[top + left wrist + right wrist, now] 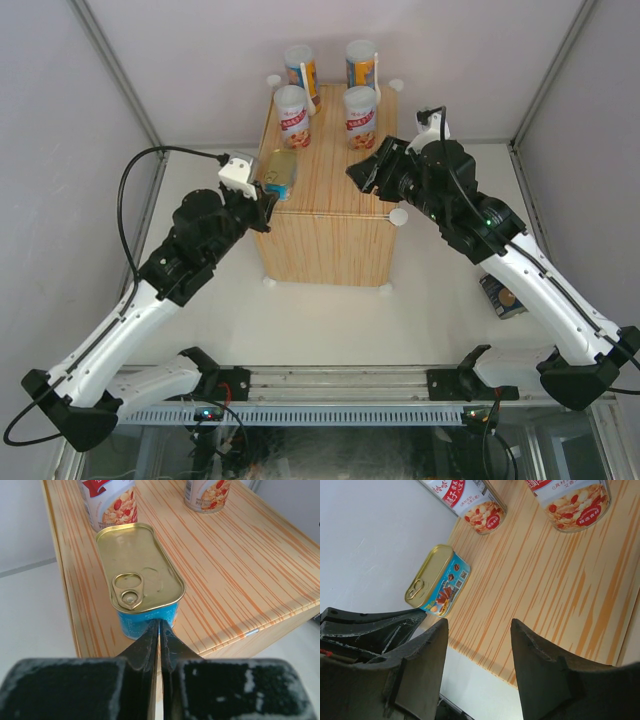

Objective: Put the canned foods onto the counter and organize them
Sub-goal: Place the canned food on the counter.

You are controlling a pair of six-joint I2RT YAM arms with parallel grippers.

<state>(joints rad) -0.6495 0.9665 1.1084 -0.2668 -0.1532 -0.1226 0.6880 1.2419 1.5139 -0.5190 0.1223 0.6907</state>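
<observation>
The wooden desk (330, 200) stands in the middle of the white base (330, 330), with round white knobs (398, 216) at its corners. Two tall blue-and-orange tubs (302, 70) stand side by side at its far edge, and just in front of them are two short white-and-red cans (292, 115), upright and apart from each other. A flat gold-topped tin (140, 565) with blue sides lies near the desk's front left corner, pull-ring up. The left tool (158, 630) is clenched tight on nothing, its tips pressed together right at the tin's near end; I cannot tell whether they touch it. The right tool (479, 622) hangs over the right side of the desk with its jaws parted and nothing between them. Another container (503, 296) lies on the white base off to the right, partly hidden under the right arm.
</observation>
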